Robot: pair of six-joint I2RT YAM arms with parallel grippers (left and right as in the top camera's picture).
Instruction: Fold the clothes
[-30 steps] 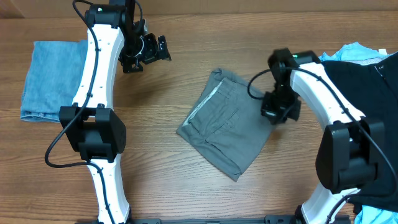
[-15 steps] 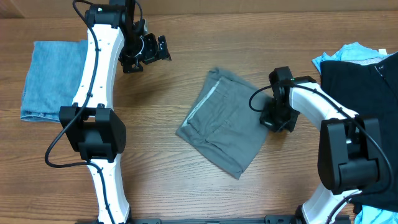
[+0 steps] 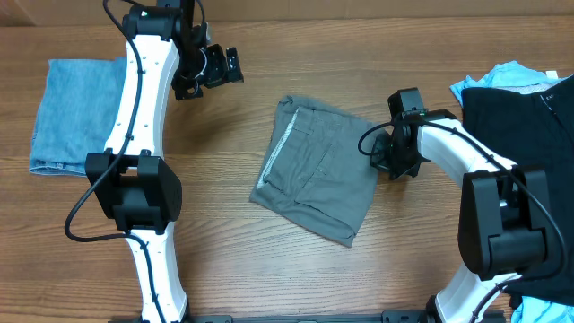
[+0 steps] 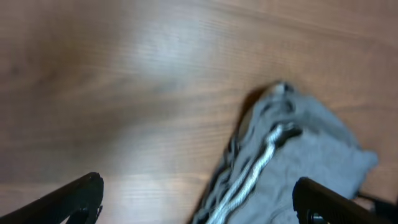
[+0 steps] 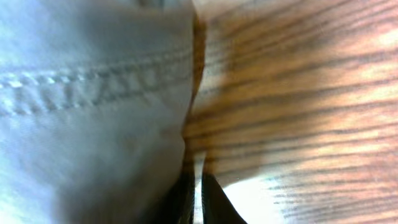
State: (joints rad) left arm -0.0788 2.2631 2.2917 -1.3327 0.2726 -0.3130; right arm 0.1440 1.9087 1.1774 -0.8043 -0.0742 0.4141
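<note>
We see the grey shorts [image 3: 316, 179] lying mid-worktop [image 3: 224, 233]. Our right pincer [image 3: 392, 166] rests at their right edge, jaws narrowed almost together. Our left pincer [image 3: 222, 68] hovers apart, spread wide.

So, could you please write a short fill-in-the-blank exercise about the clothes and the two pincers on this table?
1. The shorts in the middle of the table are ___ in colour.
2. The left pincer is ___ and holds nothing.
3. The right pincer is low at the ___ edge of the shorts.
4. The large garment beside the right arm is ___ in colour.

Missing words: grey; open; right; black.
</note>
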